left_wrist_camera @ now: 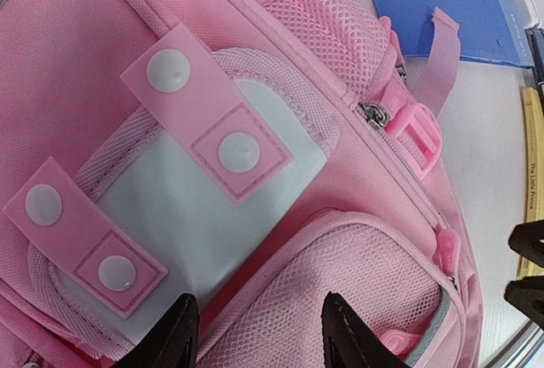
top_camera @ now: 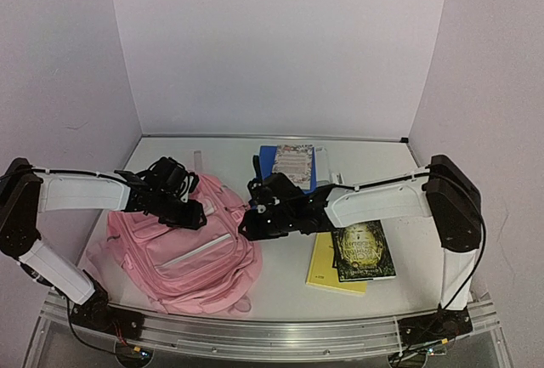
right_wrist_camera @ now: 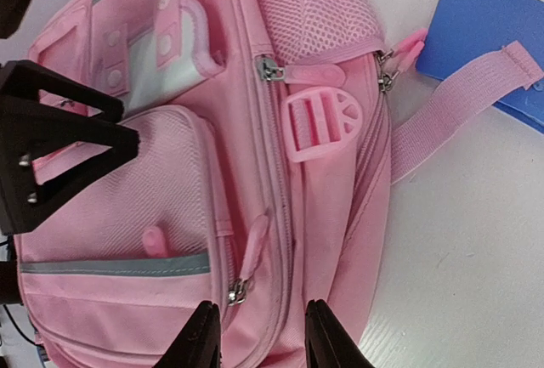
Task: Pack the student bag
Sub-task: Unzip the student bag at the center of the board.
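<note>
Student bag (top_camera: 183, 253) lies on the tabletop (top_camera: 280, 290); left tool (left_wrist_camera: 259, 338) and right tool (right_wrist_camera: 259, 338) hang over it, both spread apart, empty.

The white table (top_camera: 408, 172) is carrying several items. The pink student bag (top_camera: 183, 253) is lying flat at about 8 o'clock on the surface. A blue folder (top_camera: 267, 160) is lying at 12 o'clock, with a patterned notebook (top_camera: 293, 164) resting on it. A yellow book (top_camera: 321, 270) is lying at 4 o'clock, with a dark book (top_camera: 363, 251) overlapping its right side. Small pale items at 1 o'clock are too indistinct to identify.
</note>
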Tool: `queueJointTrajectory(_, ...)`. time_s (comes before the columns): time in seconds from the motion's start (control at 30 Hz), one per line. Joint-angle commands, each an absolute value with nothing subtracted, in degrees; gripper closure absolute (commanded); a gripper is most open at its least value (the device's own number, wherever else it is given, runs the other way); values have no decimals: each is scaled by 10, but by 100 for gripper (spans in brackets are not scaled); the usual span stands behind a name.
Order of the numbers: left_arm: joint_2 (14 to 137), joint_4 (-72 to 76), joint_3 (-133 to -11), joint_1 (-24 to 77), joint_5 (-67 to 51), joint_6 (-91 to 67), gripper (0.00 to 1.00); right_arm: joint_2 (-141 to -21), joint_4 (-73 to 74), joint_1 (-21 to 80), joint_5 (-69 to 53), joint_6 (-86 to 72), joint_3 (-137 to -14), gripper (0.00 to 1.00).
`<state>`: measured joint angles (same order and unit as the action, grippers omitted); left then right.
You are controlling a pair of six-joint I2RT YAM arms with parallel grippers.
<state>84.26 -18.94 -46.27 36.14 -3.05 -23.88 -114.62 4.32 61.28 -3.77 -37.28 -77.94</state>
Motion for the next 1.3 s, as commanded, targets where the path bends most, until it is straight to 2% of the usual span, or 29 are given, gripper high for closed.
queueJointTrajectory(0.0, 826, -174, -459, 361, -46, -242, 50, -1181, 84, 613, -1, -351, -827, 65)
queueJointTrajectory(0.4, 831, -166, -457, 361, -49, -251, 50, -1216, 85, 613, -3, -350, -881, 66)
queueJointTrajectory(0.73, 836, -159, -455, 361, -46, -261, 49, -1264, 86, 613, 0, -356, -924, 74)
queueJointTrajectory(1.07, 844, -179, -459, 361, -9, -281, 49, -1255, 92, 613, 21, -390, -913, 98)
queueJointTrajectory(1.27, 864, -187, -458, 361, 36, -318, 48, -1217, 110, 617, 49, -436, -878, 100)
